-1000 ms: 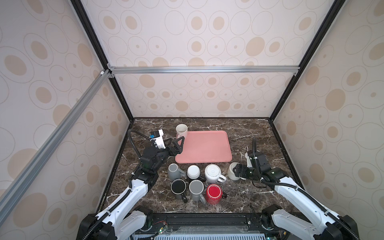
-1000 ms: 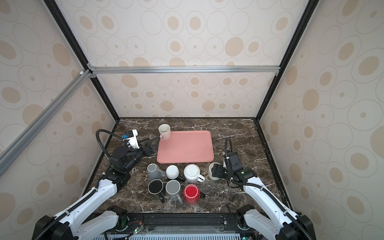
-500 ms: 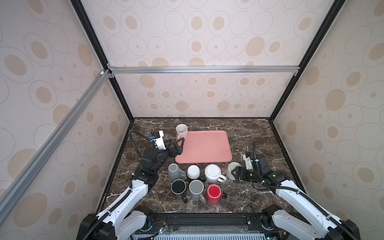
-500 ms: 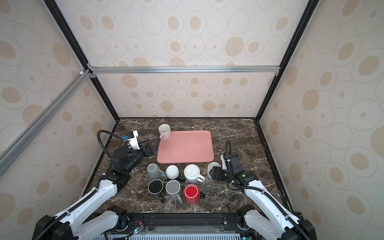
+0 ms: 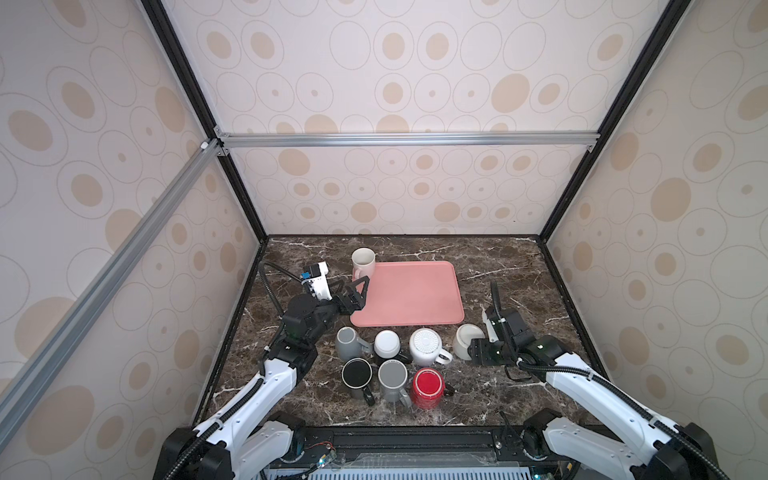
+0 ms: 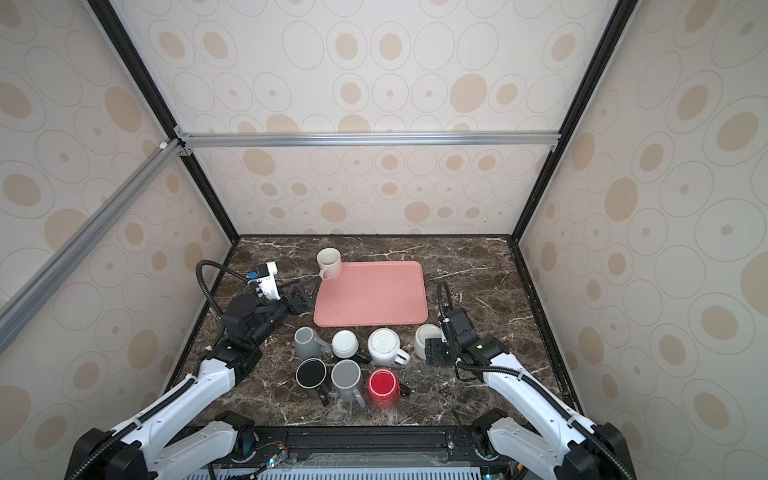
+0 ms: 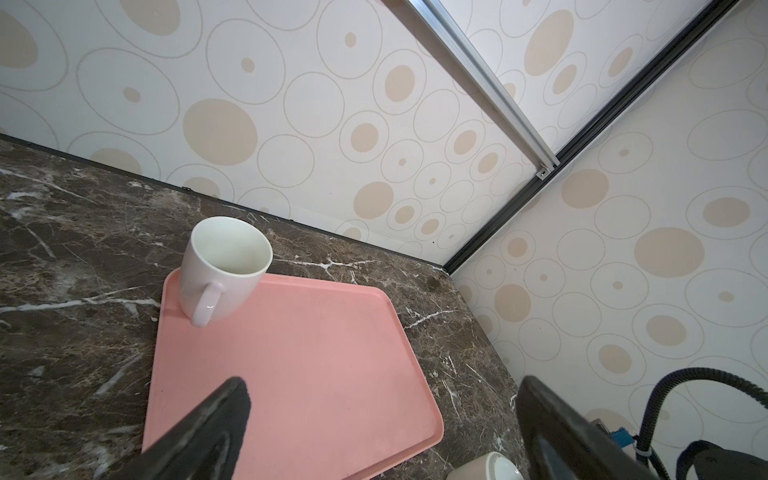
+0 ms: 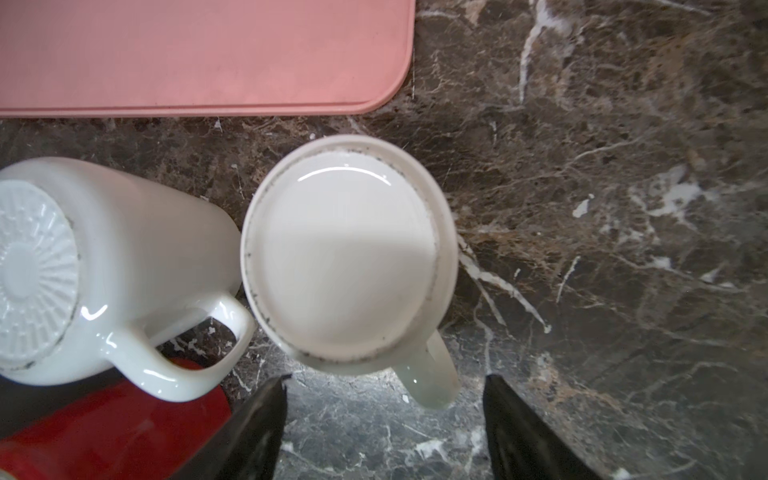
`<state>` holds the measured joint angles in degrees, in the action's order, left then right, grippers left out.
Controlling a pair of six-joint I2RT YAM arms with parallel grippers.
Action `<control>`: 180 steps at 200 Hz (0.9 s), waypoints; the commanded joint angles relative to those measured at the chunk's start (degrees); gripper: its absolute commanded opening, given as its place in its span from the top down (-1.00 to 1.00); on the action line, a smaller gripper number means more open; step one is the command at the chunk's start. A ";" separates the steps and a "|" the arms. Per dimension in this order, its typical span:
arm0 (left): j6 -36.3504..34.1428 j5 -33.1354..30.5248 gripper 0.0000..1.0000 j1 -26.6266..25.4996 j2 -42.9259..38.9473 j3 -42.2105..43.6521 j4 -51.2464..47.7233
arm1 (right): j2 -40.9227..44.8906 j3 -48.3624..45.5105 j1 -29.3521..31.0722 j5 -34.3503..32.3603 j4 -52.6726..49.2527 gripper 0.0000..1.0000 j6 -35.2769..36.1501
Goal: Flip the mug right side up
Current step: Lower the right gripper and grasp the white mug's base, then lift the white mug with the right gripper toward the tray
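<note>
The cream mug (image 5: 466,340) (image 6: 427,337) stands upside down on the marble, just in front of the tray's near right corner. The right wrist view shows its flat base (image 8: 349,257) facing up and its handle (image 8: 432,382) pointing toward my right gripper (image 8: 386,382). That gripper (image 5: 476,354) (image 6: 432,352) is open, low beside the mug, with the handle's end just ahead of the gap between its jaws and nothing held. My left gripper (image 5: 360,293) (image 7: 382,386) is open over the pink tray's (image 7: 311,374) left edge.
An upright white mug (image 5: 363,261) (image 7: 226,257) sits on the tray's far left corner. Left of the cream mug stand several more mugs, most base up: a white ribbed-base one (image 5: 426,347) (image 8: 83,266), red (image 5: 428,386), grey (image 5: 392,378), black (image 5: 356,374).
My right gripper has drawn slightly toward the table's front, beside the cream mug, and its jaws have narrowed a little. The mug has not moved. The left arm has barely shifted.
</note>
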<state>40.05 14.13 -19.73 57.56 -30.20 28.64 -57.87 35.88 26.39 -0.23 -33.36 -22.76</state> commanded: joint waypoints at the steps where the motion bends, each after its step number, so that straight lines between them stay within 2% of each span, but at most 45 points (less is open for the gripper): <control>1: 0.07 0.73 -0.99 0.05 0.09 -0.39 1.22 | -1.95 0.05 0.42 4.90 3.48 -0.49 1.67; 38: -0.78 0.20 -0.99 0.15 -1.04 -0.29 -0.25 | -2.29 0.68 3.85 6.49 2.86 -0.28 0.96; 61: -0.60 0.19 -0.99 0.14 -1.09 -0.13 0.07 | -2.24 1.24 6.37 0.72 0.13 -0.19 -1.28; 94: 0.16 0.79 -0.99 0.13 -0.29 -0.21 1.04 | -3.32 1.78 6.95 -7.56 -2.86 -0.10 -3.84; 139: 0.64 1.16 -0.99 0.13 0.05 -0.13 1.33 | -4.66 1.74 7.96 -6.45 2.06 -0.10 -4.53; 180: 0.68 1.21 -0.99 0.13 -0.17 -0.03 1.15 | -8.89 3.06 8.58 -8.74 1.76 0.10 -4.39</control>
<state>40.10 14.92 -19.70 57.58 -30.17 28.25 -64.84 37.63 34.15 -6.42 -31.68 -26.65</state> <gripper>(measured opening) 0.994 0.462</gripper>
